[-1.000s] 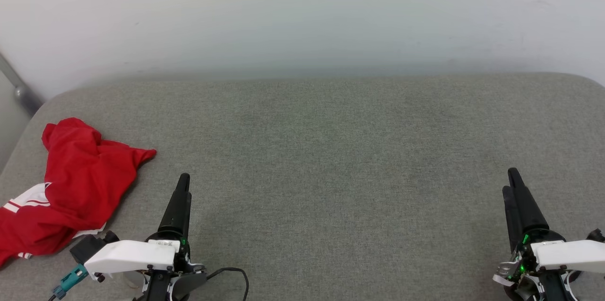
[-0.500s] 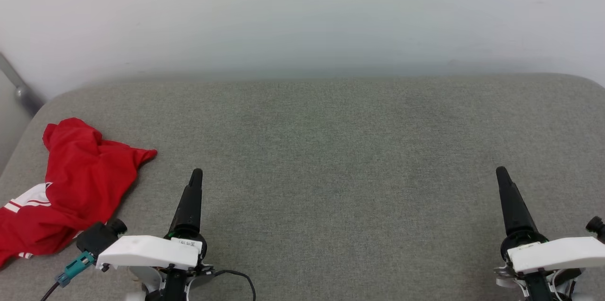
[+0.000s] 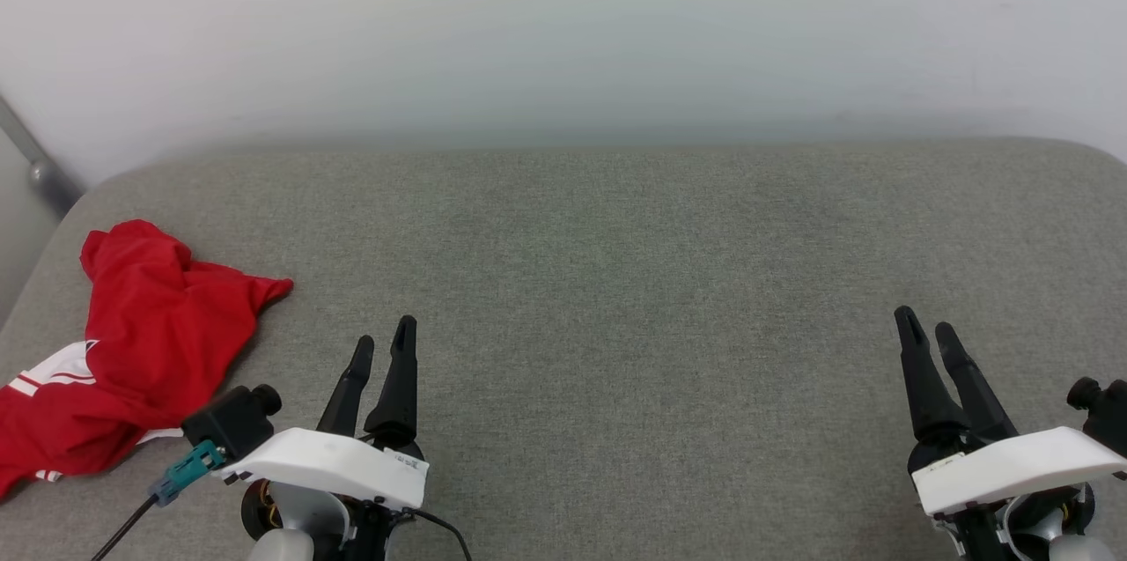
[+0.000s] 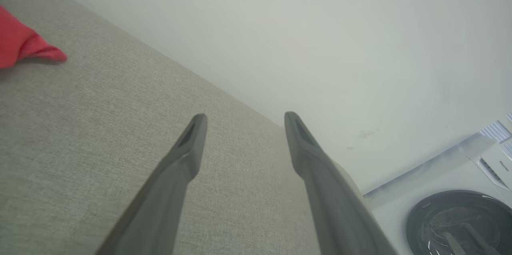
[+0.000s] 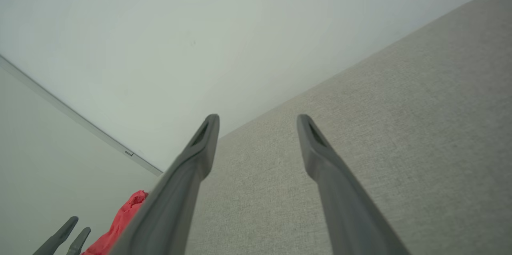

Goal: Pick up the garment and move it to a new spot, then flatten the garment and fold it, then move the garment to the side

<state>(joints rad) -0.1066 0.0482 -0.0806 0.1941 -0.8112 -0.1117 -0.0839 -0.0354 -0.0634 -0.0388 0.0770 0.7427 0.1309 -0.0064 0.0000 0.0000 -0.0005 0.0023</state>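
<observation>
The garment (image 3: 132, 350) is a red jersey with white striped trim, lying crumpled at the left edge of the grey padded table (image 3: 616, 279). A red corner of the garment (image 4: 24, 45) shows at the upper left of the left wrist view, and a bit of the garment (image 5: 120, 223) at the lower left of the right wrist view. My left gripper (image 3: 383, 341) stands open just right of the garment, apart from it, with nothing between its fingers. My right gripper (image 3: 924, 323) stands open near the table's right side, also empty. The left gripper (image 5: 70, 231) also appears at the bottom left of the right wrist view.
A pale wall (image 3: 563, 33) rises behind the table's far edge. A grey metal bar (image 3: 35, 165) slants at the far left. A white washing machine (image 4: 460, 207) with a dark round door stands beyond the table in the left wrist view.
Both grippers have rotated about their wrists, so their two fingers now show side by side. The left gripper has shifted right, the right gripper slightly left. The garment has not moved.
</observation>
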